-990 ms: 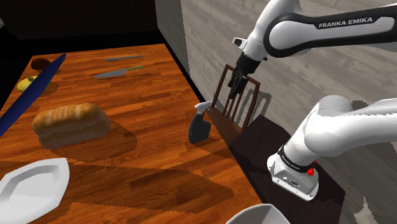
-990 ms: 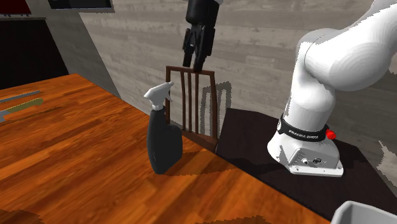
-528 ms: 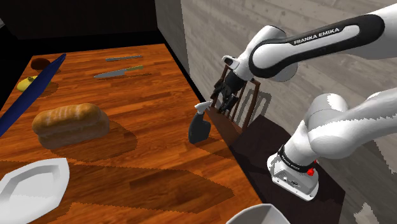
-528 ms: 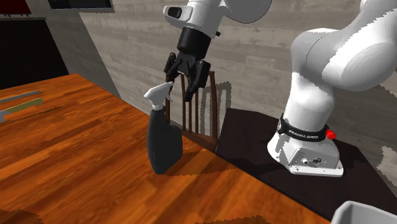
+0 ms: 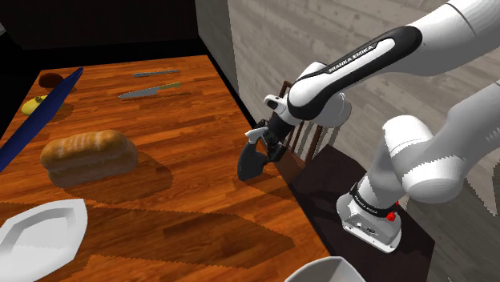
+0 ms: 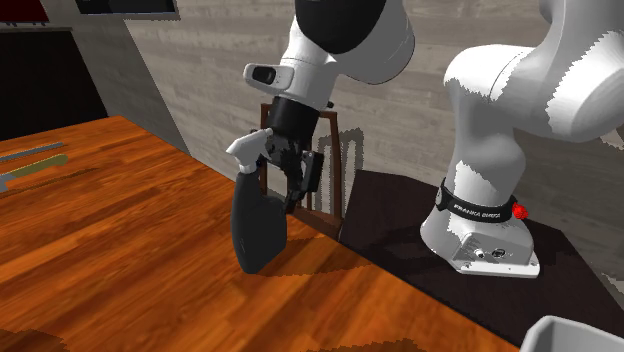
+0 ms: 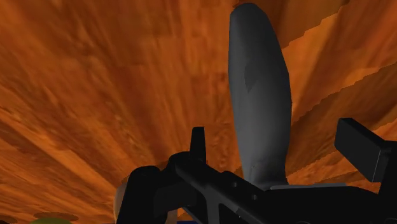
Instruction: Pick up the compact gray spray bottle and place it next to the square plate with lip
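Wooden table bears upright gray spray bottle between parted fingers.

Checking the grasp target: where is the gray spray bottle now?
The spray bottle stands upright at the wooden table's right edge in the shoulder view, beside the chair, gripper at its neck.

Wooden table, bread loaf, upright grey spray bottle, knife, white plate

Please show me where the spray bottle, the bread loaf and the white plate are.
spray bottle (image 6: 258,225), second exterior view, dark body.
bread loaf (image 5: 84,150), shoulder view, top crust.
white plate (image 5: 40,232), shoulder view, bare inside.
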